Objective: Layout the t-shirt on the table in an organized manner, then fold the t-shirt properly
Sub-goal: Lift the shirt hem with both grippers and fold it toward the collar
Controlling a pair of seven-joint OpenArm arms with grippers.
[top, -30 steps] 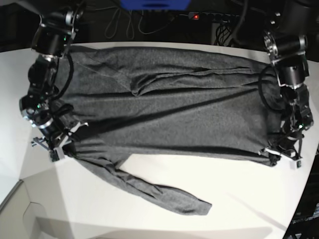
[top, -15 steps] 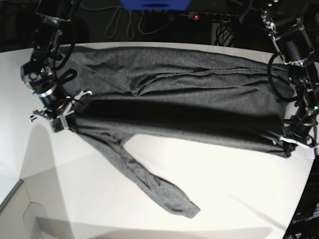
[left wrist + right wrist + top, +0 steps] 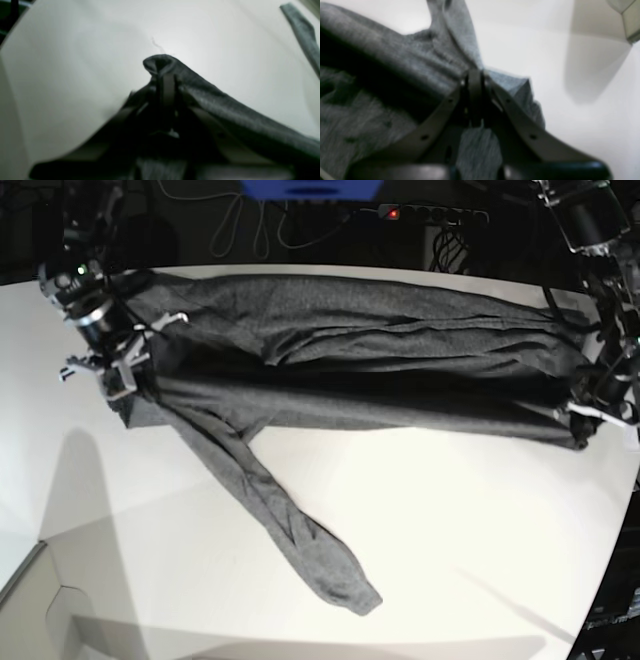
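The dark heather-grey t-shirt (image 3: 360, 350) stretches across the far half of the white table (image 3: 450, 530), its near edge lifted and folded back over the body. My right gripper (image 3: 120, 375) is shut on the shirt's near corner at the base view's left; the right wrist view shows the closed fingers (image 3: 475, 82) pinching bunched cloth (image 3: 395, 75). My left gripper (image 3: 590, 420) is shut on the opposite near corner at the base view's right; in the left wrist view a fold of cloth (image 3: 162, 63) pokes past the closed fingertips. One long sleeve (image 3: 290, 530) trails diagonally toward the table's front.
Dark cables and a power strip with a red light (image 3: 392, 213) lie behind the table. A blue object (image 3: 310, 188) sits at the top edge. A pale box corner (image 3: 40, 610) shows at the bottom left. The table's curved edge (image 3: 610, 580) runs down the right.
Both grippers have carried the shirt's near edge away from the front, toward the far side, folding it over the body. The hanging sleeve has dragged along and swung inward.
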